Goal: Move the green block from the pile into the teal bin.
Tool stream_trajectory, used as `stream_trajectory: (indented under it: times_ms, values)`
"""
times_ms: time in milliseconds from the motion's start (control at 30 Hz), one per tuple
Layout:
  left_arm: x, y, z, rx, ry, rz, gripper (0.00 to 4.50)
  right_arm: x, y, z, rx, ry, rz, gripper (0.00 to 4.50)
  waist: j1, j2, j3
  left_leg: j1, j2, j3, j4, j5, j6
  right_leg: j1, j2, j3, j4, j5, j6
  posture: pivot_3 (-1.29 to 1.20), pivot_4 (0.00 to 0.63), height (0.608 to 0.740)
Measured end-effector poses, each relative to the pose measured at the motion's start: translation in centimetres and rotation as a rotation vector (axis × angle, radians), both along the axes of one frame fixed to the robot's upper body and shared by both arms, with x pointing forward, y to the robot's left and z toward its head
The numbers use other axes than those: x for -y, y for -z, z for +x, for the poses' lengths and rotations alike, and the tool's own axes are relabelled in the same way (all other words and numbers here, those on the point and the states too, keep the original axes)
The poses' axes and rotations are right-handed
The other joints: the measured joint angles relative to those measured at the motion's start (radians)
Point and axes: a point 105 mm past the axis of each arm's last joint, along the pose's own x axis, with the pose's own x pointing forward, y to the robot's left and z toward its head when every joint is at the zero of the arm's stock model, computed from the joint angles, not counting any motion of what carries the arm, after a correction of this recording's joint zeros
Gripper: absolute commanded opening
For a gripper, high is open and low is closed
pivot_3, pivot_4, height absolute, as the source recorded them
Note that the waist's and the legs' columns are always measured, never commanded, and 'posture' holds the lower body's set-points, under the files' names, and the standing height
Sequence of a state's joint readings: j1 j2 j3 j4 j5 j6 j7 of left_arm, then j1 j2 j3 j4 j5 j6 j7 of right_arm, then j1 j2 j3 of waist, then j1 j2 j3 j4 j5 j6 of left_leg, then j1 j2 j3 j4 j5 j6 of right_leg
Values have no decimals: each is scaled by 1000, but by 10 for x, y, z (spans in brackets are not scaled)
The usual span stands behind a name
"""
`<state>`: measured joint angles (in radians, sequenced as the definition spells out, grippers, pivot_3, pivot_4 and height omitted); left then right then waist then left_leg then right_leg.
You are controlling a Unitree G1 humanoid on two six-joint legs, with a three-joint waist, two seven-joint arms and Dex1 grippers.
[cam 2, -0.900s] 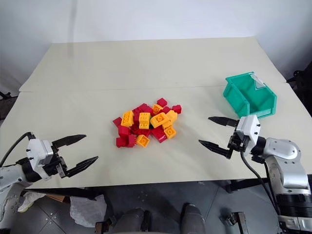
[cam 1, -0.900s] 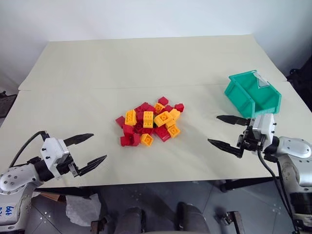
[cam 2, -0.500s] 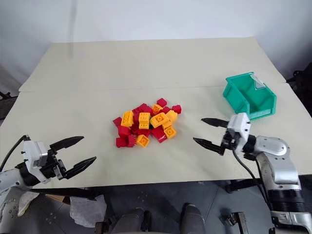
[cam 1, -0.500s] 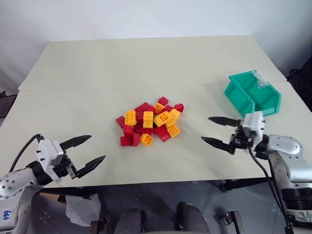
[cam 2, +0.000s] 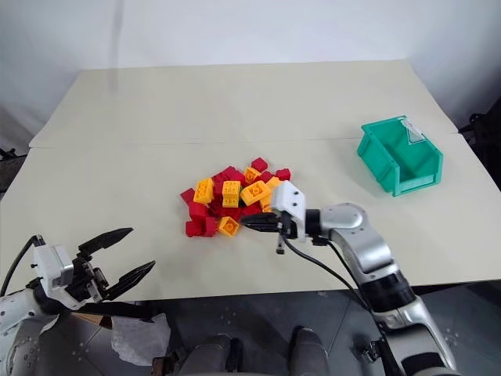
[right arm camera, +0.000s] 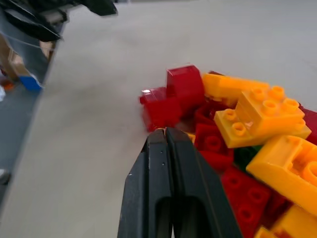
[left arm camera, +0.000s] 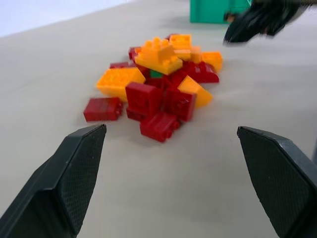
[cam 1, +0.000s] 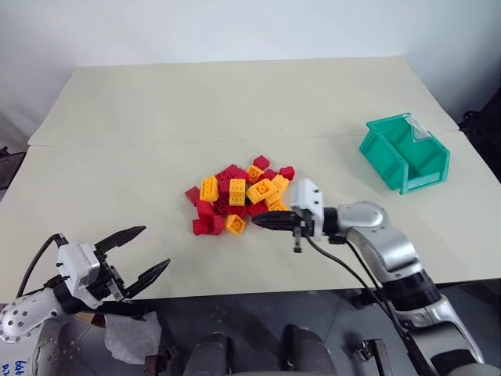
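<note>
The pile [cam 1: 239, 202] of red and orange-yellow bricks lies mid-table. The green block is mostly buried in it. Only a small green patch [left arm camera: 156, 74] shows under an orange brick, and a dark sliver [right arm camera: 246, 154] shows between bricks. The teal bin [cam 1: 405, 153] stands at the right, far from the pile. My right gripper [cam 1: 258, 220] is shut and empty, pointing left with its tips at the pile's near-right edge, against the red bricks [right arm camera: 171, 99]. My left gripper [cam 1: 155, 247] hangs open and empty at the near-left table edge, facing the pile.
The table [cam 1: 117, 157] has a seam running across it behind the pile. Its near edge [cam 1: 235, 294] lies just below both arms. The right forearm [cam 1: 376, 239] stretches over the table between pile and bin.
My right gripper closed and swung left from beside the teal bin to the pile's near-right edge. The left gripper stayed almost in place, still open.
</note>
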<state>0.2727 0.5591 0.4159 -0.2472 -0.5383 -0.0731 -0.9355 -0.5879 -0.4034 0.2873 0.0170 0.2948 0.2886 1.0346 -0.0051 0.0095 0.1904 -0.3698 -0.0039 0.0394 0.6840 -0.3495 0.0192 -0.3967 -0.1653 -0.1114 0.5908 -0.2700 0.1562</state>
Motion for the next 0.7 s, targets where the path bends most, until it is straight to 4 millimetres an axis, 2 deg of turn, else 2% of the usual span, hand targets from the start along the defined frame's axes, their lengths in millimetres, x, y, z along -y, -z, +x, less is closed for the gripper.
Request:
stream_trajectory:
  times_ms: [100, 300, 367, 533, 633, 700]
  values:
    - [3, 1, 0, 8, -23, -11, 4500, -21, 3, 20, 0, 46, -28, 40, -7, 0, 0, 0, -1, 0, 0, 0, 0, -1, 1, 0, 1, 0, 0, 0, 150, 740]
    - [7, 4, 4, 5, -44, -26, 4500, -31, 6, 58, 38, 173, -81, 40, -17, 0, 0, -1, -1, -1, 0, -1, -1, -1, 1, -1, 1, 0, 0, 0, 150, 740]
    - [10, 3, 6, 10, -36, -31, 4500, -31, 2, 71, 61, 212, -83, 40, -23, 0, 0, -1, -1, -1, 0, -1, -1, -1, 1, -1, 1, 0, 0, 0, 150, 740]
    - [16, -4, 13, 44, -22, -39, 4500, -16, -6, 98, 69, 298, -71, 40, -28, 0, 0, 0, -1, -1, -1, -1, -1, -1, 1, -2, 2, 0, 0, 0, 150, 740]
    - [19, -6, 15, 49, -12, -43, 4500, -12, -10, 102, 71, 306, -54, 40, -30, 0, 0, 0, -1, -1, -1, -1, -1, -1, 1, -2, 1, 0, 0, 0, 150, 740]
    - [20, -5, 16, 46, -7, -46, 4500, -15, -9, 98, 74, 263, -50, 40, -31, 0, 0, 0, 0, -1, -1, -1, -1, -1, 1, -2, 1, 0, 0, 0, 150, 740]
